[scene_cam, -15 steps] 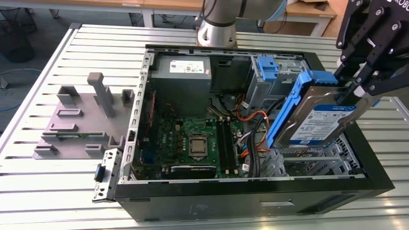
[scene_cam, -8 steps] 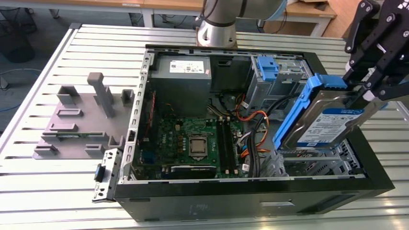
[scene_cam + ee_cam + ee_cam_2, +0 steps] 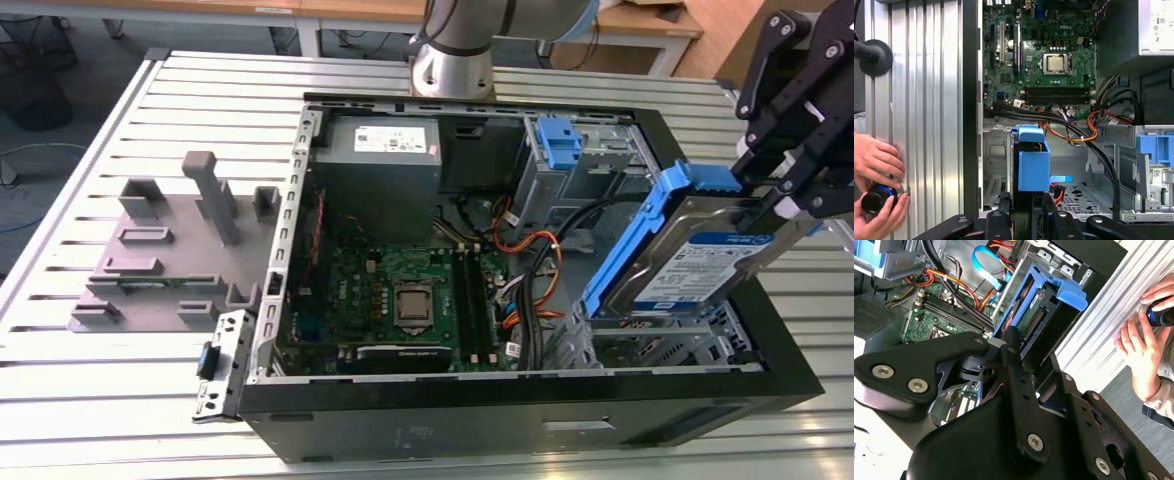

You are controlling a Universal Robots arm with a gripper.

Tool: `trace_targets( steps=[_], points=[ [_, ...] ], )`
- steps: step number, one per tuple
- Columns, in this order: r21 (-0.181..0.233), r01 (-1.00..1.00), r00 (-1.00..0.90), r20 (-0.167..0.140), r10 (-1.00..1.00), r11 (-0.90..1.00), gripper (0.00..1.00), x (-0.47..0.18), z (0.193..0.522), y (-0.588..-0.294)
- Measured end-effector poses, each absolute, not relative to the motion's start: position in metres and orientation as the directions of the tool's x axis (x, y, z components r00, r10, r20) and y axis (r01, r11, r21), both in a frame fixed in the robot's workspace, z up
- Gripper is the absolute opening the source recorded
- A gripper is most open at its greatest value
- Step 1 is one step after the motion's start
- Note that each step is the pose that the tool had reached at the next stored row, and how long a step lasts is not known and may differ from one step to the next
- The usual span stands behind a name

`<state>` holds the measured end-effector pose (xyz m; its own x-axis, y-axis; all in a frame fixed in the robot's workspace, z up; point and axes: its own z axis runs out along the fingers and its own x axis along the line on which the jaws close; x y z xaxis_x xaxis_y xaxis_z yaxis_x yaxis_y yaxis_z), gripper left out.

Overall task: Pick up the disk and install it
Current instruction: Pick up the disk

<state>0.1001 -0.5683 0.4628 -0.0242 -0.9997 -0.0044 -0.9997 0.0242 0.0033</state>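
The robot's hand pinches the disk by its upper end, holding the blue-framed drive tilted in the air above the drive cage at the corner of the open computer case on the bench. The likely trouble: the tilted drive could catch on the cage's rails or snag the black and orange cables beside the cage, while a person's hands rest on the bench just outside the case wall.

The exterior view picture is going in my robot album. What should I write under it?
The gripper holds the disk tilted above the open computer case.
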Motion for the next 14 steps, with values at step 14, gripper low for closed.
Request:
trace_targets(
  steps=[14],
  points=[
    [0.003, -1.0, -0.024, -0.005, -1.0, 0.024, 0.35, 0.1063, 0.458, -0.5682]
  ],
)
